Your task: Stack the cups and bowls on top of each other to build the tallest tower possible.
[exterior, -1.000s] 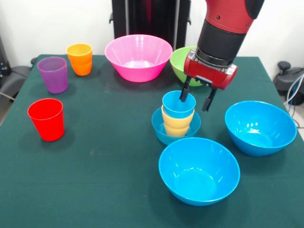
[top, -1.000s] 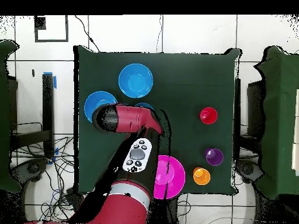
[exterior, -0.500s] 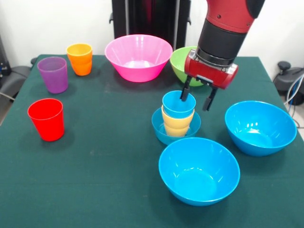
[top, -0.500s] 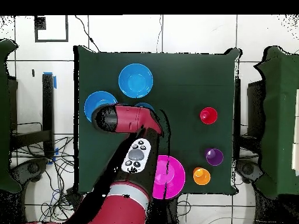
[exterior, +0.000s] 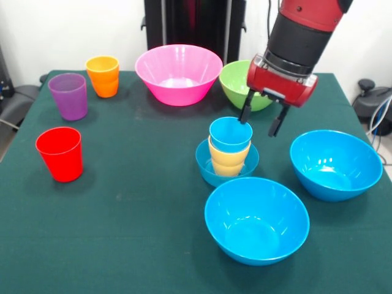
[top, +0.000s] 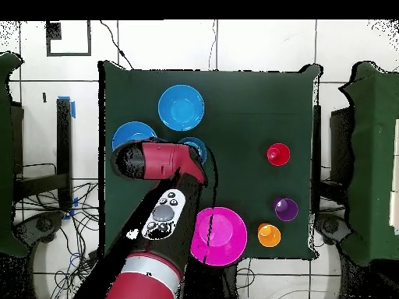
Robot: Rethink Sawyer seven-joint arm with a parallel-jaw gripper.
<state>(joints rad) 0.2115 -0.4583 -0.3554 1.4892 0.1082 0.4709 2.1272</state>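
Note:
The tower stands mid-table: a small blue bowl (exterior: pixel 206 166) holds a yellow-orange cup (exterior: pixel 228 160) with a light blue cup (exterior: pixel 229 133) nested in it. My gripper (exterior: pixel 258 126) is open and empty, just above and to the right of the light blue cup's rim; one fingertip (exterior: pixel 244 118) is close to that rim. Two large blue bowls (exterior: pixel 335 164) (exterior: pixel 256 219) sit near the tower. The pink bowl (exterior: pixel 178 73) and green bowl (exterior: pixel 231 81) stand at the back. The red (exterior: pixel 59 153), purple (exterior: pixel 68 95) and orange (exterior: pixel 103 75) cups stand at the left.
In the overhead view the arm (top: pixel 160 160) covers the green bowl and part of one large blue bowl (top: pixel 125 134). The other blue bowl (top: pixel 181 107), the pink bowl (top: pixel 219 236) and the red cup (top: pixel 278 153) show on the green cloth.
My gripper has risen and shifted right in the front view, away from the light blue cup. The cups and bowls have not moved.

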